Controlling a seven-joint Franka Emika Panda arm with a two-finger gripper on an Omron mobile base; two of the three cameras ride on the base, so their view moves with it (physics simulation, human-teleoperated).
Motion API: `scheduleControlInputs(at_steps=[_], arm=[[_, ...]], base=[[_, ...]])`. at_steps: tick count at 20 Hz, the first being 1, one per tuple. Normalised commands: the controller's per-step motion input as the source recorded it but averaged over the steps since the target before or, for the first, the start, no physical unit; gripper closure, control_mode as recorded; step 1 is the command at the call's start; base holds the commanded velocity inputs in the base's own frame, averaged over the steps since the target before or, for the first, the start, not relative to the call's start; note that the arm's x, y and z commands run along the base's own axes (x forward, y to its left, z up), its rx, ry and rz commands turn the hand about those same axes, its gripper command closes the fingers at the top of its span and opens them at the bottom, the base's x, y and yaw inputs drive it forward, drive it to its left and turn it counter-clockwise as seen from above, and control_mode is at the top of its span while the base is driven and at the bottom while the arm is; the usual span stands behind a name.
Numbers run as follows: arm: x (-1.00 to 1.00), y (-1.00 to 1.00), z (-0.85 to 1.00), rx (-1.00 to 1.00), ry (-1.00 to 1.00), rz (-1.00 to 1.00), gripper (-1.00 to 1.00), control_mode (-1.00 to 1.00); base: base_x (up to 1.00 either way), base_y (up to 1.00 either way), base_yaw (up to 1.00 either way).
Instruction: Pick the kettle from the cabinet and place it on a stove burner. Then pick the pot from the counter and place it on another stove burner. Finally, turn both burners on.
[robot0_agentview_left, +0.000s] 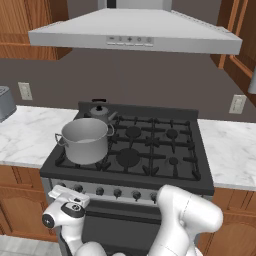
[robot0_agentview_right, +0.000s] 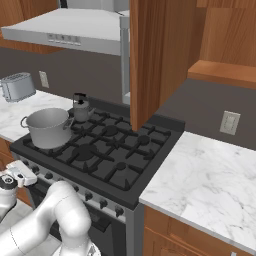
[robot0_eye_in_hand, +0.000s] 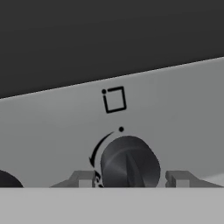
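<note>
Arm (robot0_agentview_left: 187, 215) folded low before the range, elbow bulging at the oven front, wrist doubled back toward the left end of the knob panel (robot0_agentview_left: 125, 192). Gripper (robot0_eye_in_hand: 129, 178) level with the knob row, pointing straight at the panel. In the hand view, fingertips (robot0_eye_in_hand: 83, 178) standing either side of one dark knob (robot0_eye_in_hand: 129, 162), a narrow gap visible on each side; jaws spread around it, not pinching. Contact with the knob: cannot tell. Above the knob, a small square burner marking (robot0_eye_in_hand: 114, 99) with a dot at its corner.

Pot (robot0_agentview_left: 85, 140) sitting on the front left burner, upright, no lid. Kettle (robot0_agentview_left: 101, 112) on the back left burner, just behind the pot, spout toward the right. Remaining burners (robot0_agentview_left: 129, 157) bare. Counter (robot0_agentview_left: 30, 132) flanking the range on both sides; cabinet (robot0_agentview_right: 155, 55) hanging open-fronted above the range's right edge in the right base view.
</note>
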Motion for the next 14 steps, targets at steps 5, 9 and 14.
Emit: scheduleControlInputs(at_steps=[5, 9, 14], arm=[[0.00, 0.00, 0.00, -0.25, 0.00, -0.01, 1.00, -1.00], [0.00, 0.00, 0.04, -0.28, 0.00, -0.03, 1.00, -1.00], [0.00, 0.00, 0.09, -0.31, 0.00, -0.02, 1.00, -1.00]], base=[[0.00, 0.00, 0.00], [0.00, 0.00, 0.00], [0.00, 0.00, 0.00]])
